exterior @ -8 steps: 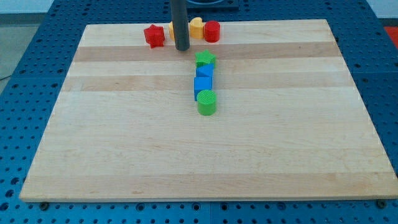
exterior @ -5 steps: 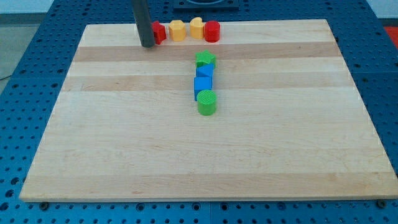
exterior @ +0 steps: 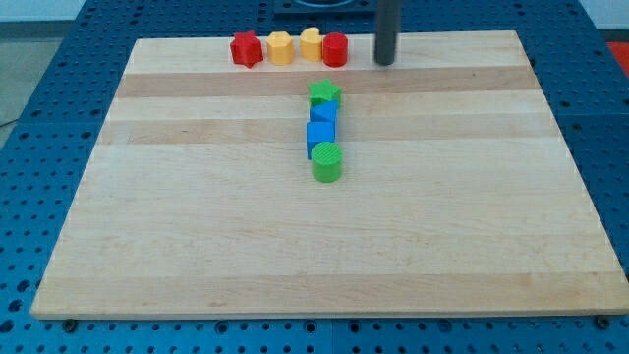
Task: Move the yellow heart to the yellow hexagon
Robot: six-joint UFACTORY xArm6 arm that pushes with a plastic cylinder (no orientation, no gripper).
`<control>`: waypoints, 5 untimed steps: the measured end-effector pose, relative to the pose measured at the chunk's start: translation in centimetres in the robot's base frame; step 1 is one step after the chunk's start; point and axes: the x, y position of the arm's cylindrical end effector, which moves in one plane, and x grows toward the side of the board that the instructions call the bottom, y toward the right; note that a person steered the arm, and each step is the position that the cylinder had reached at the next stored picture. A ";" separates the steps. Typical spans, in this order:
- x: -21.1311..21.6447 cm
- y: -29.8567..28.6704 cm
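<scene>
Looking at it, the heart [exterior: 312, 43] sat in the top row, just off the hexagon [exterior: 281, 47] and touching the red cylinder [exterior: 336, 49]. No claw – my tip [exterior: 385, 63] stood right of them. Heart looked light, rigid, slidey – I'd push its right flank.

My tip [exterior: 385, 63] sits near board [exterior: 197, 246] top edge, right of the row: red star [exterior: 245, 49], yellow hexagon [exterior: 280, 47], yellow heart [exterior: 311, 43], red cylinder [exterior: 336, 49]. Tip apart from cylinder.
</scene>
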 end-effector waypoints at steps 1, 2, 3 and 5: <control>-3.7 -0.3; -4.0 -4.1; -4.0 -10.2; -4.0 -14.1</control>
